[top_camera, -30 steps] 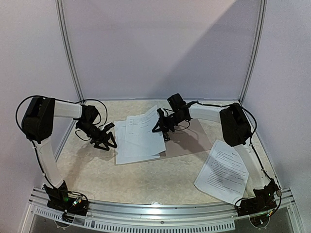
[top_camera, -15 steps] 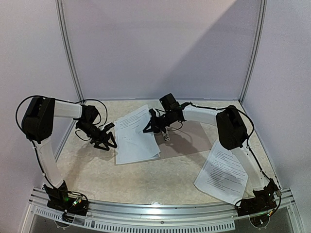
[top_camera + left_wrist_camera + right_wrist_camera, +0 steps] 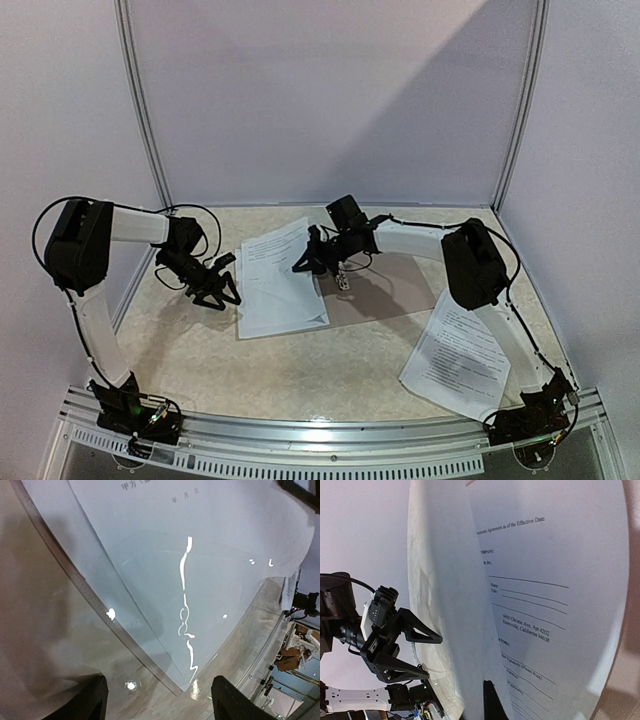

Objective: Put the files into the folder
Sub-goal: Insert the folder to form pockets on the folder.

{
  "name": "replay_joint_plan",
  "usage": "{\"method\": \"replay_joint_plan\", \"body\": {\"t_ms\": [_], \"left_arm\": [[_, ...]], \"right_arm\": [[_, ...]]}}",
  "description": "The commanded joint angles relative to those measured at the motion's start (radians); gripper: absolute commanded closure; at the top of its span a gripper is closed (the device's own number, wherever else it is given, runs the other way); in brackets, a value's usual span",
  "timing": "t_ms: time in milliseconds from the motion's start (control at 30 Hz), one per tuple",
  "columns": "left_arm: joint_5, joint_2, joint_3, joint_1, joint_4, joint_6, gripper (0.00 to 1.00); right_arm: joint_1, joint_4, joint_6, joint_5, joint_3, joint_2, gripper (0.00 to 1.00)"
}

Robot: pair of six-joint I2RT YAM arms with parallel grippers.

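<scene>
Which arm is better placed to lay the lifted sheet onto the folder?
Right, likely: the right fingers are shut on the sheet above the folder. The left fingers are open beside the stack, holding nothing.

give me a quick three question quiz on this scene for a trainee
1. True or false: the left gripper stands open with nothing in it.
2. Where does the spare stack of files lie? A) against the back wall B) on the table near the base of the right arm C) under the left gripper
3. Fill in: the ____ gripper is shut on a sheet of the files near the middle of the folder.
Key: 1 true; 2 B; 3 right gripper.
</scene>
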Motion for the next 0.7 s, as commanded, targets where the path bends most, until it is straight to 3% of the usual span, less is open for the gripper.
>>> {"method": "replay_joint_plan", "body": {"t_ms": [0, 600, 633, 667], "left_arm": [[-0.056, 0.055, -0.027, -0.008, 0.007, 0.006, 0.26], [-0.061, 0.046, -0.027, -0.008, 0.004, 0.011, 0.26], [-0.061, 0.046, -0.027, -0.008, 0.006, 0.011, 0.26], [-0.062, 0.046, -0.028, -0.008, 0.007, 0.010, 0.26]], "right_arm": [[0.018, 0.027, 0.024, 0.002, -0.016, 0.019, 1.00], [0.044, -0.073, -0.014, -0.012, -0.021, -0.017, 1.00], [0.045, -0.078, -0.016, -0.011, -0.020, -0.017, 0.99], [0.045, -0.084, -0.017, -0.009, -0.020, -0.018, 0.92]]}}
